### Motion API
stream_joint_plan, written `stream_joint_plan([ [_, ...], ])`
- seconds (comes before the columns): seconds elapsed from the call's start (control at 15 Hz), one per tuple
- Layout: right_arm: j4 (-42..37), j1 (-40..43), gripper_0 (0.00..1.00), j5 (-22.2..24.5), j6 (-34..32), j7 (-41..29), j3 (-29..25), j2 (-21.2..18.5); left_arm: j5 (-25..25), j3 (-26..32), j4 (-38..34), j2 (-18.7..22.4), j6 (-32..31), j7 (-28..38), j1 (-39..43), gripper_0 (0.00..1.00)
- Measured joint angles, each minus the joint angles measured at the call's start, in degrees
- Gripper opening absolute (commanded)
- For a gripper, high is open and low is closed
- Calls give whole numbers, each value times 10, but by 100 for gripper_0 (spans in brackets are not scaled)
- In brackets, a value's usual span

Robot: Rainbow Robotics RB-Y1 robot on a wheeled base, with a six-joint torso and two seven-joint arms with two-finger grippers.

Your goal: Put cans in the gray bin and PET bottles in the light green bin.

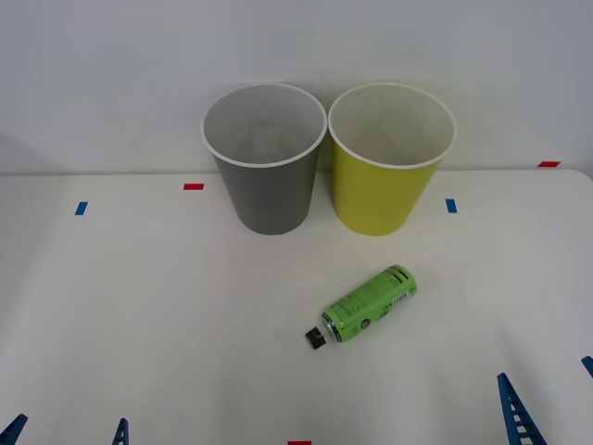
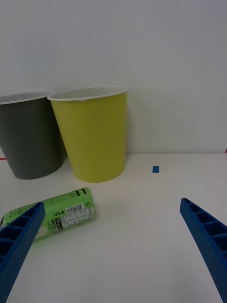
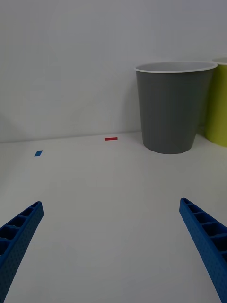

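- Bins stand upright side by side at the far edge of the white table (image 1: 139, 306): the gray bin (image 1: 266, 176) on the left, the light green bin (image 1: 387, 176) on the right, nearly touching.
- Both pale insides look bare (the gray one's bottom shows only faint shadow).
- The PET bottle (image 1: 369, 304) lies on its side, near of the green bin, black cap toward the near left.
- The right gripper (image 2: 113, 236) hangs spread wide, the bottle beside its finger.
- The left gripper (image 3: 111, 236) is spread wide over bare table at the near left, its fingers cut off by the frame edge.
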Motion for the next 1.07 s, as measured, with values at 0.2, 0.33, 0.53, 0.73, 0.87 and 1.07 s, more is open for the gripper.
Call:
stream_joint_plan([
  [0.2, 0, 0, 100, 0, 0, 0, 0, 0, 0, 0, 0, 0, 0, 0, 0, 100],
  [0.33, 0, 0, 100, 0, 0, 0, 0, 0, 0, 0, 0, 0, 0, 0, 0, 100],
  [0.53, 0, 0, 100, 0, 0, 0, 0, 0, 0, 0, 0, 0, 0, 0, 0, 100],
  [0.73, 0, 0, 100, 0, 0, 0, 0, 0, 0, 0, 0, 0, 0, 0, 0, 100],
  [0.87, 0, 0, 100, 0, 0, 0, 0, 0, 0, 0, 0, 0, 0, 0, 0, 100],
  [1.07, 0, 0, 100, 0, 0, 0, 0, 0, 0, 0, 0, 0, 0, 0, 0, 100],
])
